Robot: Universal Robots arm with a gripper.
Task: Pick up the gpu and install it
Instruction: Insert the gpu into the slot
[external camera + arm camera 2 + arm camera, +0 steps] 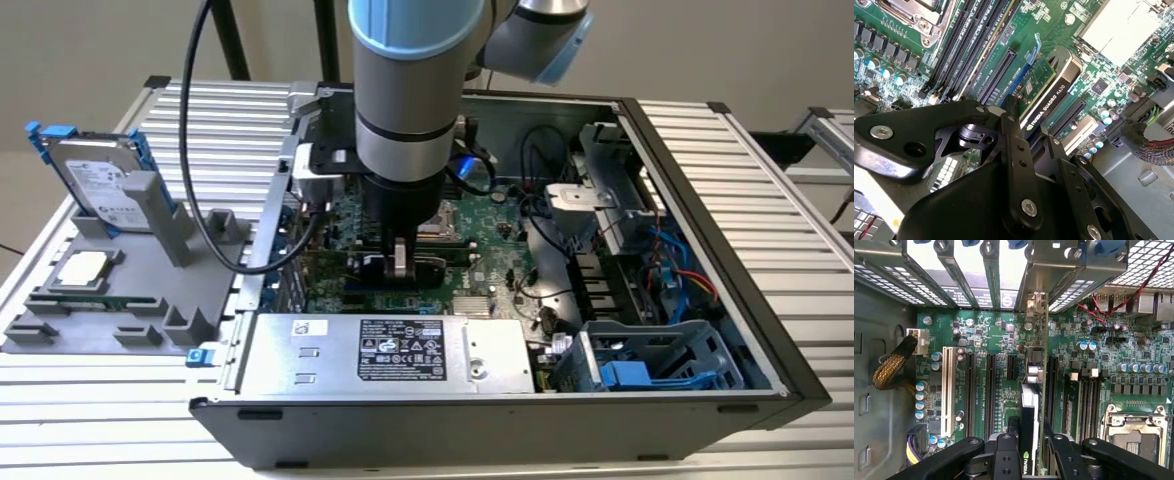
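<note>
The gpu (350,268) stands on edge inside the open computer case (694,180), low over the green motherboard (494,250). My gripper (398,266) reaches straight down into the case and is shut on the gpu. In the second wrist view the gpu (1053,94) shows its black cooler, and my gripper (1029,136) has one finger on each face. In the first wrist view the gpu (1032,390) runs edge-on along an expansion slot. Its silver bracket (1037,306) reaches the rear slot openings, and my gripper (1029,440) clamps its near end.
A grey fixture (120,300) on the exterior view's left holds a hard drive in a blue frame (100,180) and a small silver CPU chip (83,265). The power supply (387,350), a blue drive cage (654,365), loose cables (674,265) and the CPU socket (1136,435) crowd the case.
</note>
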